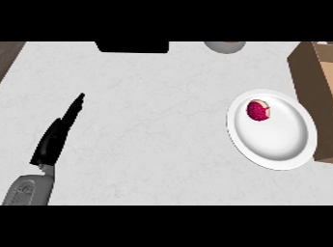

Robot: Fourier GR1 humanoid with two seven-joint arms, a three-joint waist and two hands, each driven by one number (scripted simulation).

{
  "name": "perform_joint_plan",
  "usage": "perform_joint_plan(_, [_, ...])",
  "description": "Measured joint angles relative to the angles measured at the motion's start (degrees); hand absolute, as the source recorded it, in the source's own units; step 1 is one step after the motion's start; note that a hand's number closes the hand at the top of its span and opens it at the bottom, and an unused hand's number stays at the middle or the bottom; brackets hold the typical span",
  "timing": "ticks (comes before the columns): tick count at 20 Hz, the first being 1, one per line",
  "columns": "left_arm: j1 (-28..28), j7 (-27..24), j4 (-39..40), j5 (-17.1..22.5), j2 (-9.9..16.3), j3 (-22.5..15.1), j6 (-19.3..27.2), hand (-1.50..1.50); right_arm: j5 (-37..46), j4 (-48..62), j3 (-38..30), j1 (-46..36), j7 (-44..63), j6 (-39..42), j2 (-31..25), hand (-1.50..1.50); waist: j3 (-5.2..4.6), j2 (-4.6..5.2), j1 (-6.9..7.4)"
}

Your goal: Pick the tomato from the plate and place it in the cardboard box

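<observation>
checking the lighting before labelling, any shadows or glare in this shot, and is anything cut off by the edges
Head view: even, soft light, no glare on the white plate, only faint shading at its rim. Head view: the cardboard box is cut by the right edge, and the left hand, fingers straight, casts no distinct shadow on the counter.

A broad stretch of bare desk (pixel 147 120) is lying open between the left hand (pixel 58 132) and the white plate (pixel 272 129), giving a wide lane across the middle. The plate is sitting just beside the cardboard box (pixel 318 82), whose tall near wall is rising along the plate's right rim and blocking a low approach there. A dark block (pixel 131 47) and a grey bowl (pixel 224 47) are standing at the far edge, well apart from the plate.
</observation>
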Motion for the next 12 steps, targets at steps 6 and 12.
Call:
perform_joint_plan(6, [-0.03, 0.14, -0.44, -0.16, -0.45, -0.31, 0.10, 0.00, -2.72, 4.52, -2.50, 3.77, -5.03, 1.24, -3.90, -1.50, 0.09, 0.09, 0.17])
perform_joint_plan(12, [-0.49, 0.10, -0.04, -0.04, -0.50, -0.06, 0.07, 0.00, -3.29, 6.96, -2.90, 7.76, -8.66, 2.25, -6.15, -1.50, 0.21, 0.23, 0.30])
